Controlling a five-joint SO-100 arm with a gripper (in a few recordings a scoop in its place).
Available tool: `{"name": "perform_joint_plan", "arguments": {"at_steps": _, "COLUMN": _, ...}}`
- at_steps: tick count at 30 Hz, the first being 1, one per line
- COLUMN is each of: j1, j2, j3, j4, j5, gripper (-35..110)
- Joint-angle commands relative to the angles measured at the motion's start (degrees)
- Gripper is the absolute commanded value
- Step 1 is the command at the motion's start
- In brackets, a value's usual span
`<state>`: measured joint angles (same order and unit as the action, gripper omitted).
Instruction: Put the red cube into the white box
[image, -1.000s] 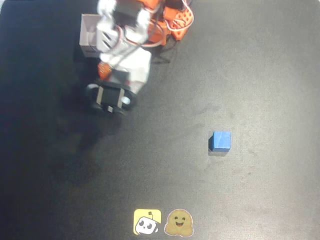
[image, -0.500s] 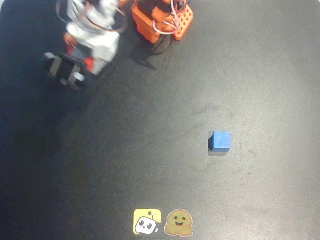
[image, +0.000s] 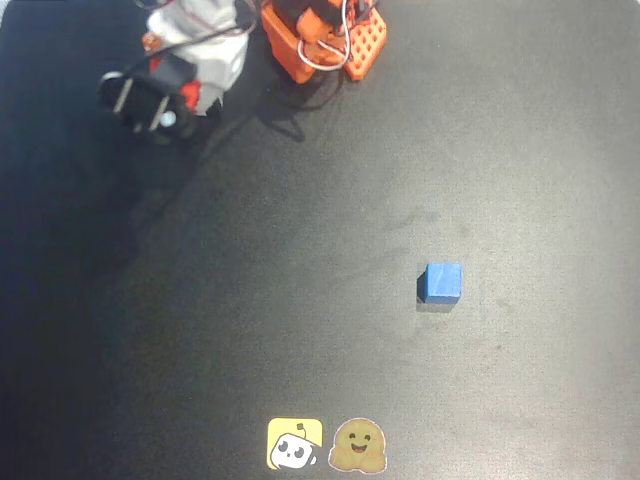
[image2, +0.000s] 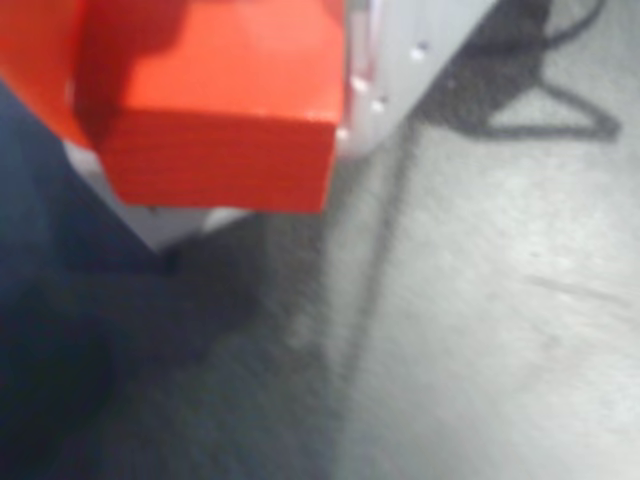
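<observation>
- Overhead view: the gripper (image: 150, 95) hung over the black bench (image: 300, 330) at top left, well apart from the blue cube (image: 440, 283).
- Wrist view: the fingers pinched the red cube (image2: 215, 120); judged best to keep the pinch firm until squarely over the white box.

White-and-orange arm (image: 205, 45) folded near orange base (image: 320, 40) at top left of overhead view; gripper (image2: 215, 95) clamped on red cube (image2: 220, 110).
</observation>
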<state>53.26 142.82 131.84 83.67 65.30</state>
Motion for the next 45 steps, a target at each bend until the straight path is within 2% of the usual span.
{"name": "perform_joint_plan", "arguments": {"at_steps": 1, "j1": 2.55, "j2": 1.85, "j3": -0.62, "j4": 2.11, "j5": -2.46, "gripper": 0}}
{"name": "perform_joint_plan", "arguments": {"at_steps": 12, "j1": 12.66, "j2": 1.85, "j3": 0.79, "j4": 2.9, "j5": -9.76, "gripper": 0}}
{"name": "perform_joint_plan", "arguments": {"at_steps": 27, "j1": 19.86, "j2": 5.89, "j3": 9.84, "j4": -0.97, "j5": -15.38, "gripper": 1}}
{"name": "perform_joint_plan", "arguments": {"at_steps": 39, "j1": 18.9, "j2": 6.77, "j3": 12.13, "j4": -4.04, "j5": -16.79, "gripper": 16}}
{"name": "perform_joint_plan", "arguments": {"at_steps": 45, "j1": 18.72, "j2": 9.67, "j3": 11.69, "j4": -2.2, "j5": -18.9, "gripper": 22}}
